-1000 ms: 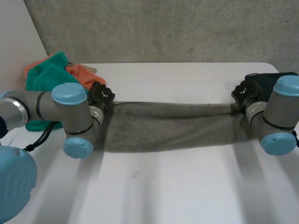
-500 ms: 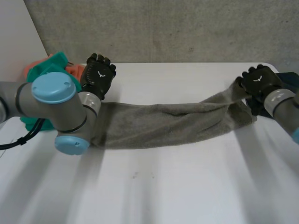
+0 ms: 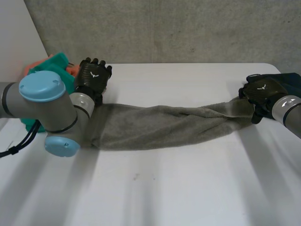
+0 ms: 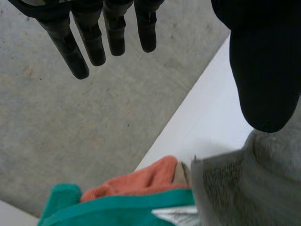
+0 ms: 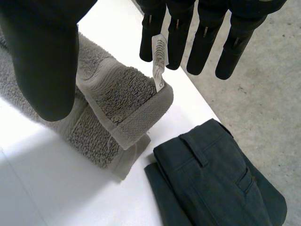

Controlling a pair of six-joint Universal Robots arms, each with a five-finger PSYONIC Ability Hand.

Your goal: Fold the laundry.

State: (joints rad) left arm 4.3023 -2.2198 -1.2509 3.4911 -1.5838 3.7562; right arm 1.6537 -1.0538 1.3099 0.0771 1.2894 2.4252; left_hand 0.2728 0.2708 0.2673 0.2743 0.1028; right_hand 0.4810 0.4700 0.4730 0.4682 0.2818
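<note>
Firstly, head view. One grey towel (image 3: 160, 125), bunched into a long band, lay across the counter (image 3: 188, 188) from beside my left arm to my right robot hand (image 3: 261, 92). My left robot hand (image 3: 93, 77) hung near the towel's left end, close to a heap of teal cloth (image 3: 51, 63) and orange cloth (image 3: 70, 69). Dark trousers (image 3: 291, 79) lay just beyond the right robot hand.

Left wrist view. The fingers (image 4: 89, 37) were straight and the thumb apart, holding nothing. The towel's end lay below the thumb, just beside the orange cloth.

Right wrist view. The fingers were straight, clear of the thumb, gripping nothing. The towel's hemmed corner lay doubled over on the counter under the palm, and its white label (image 5: 160, 61) stood up by the fingertips. The trousers lay near it.

Handling, by my estimate: soft, thick, limp, not slippery, and likely to sag and bunch. It was best taken at the hemmed corners of each short end.
</note>
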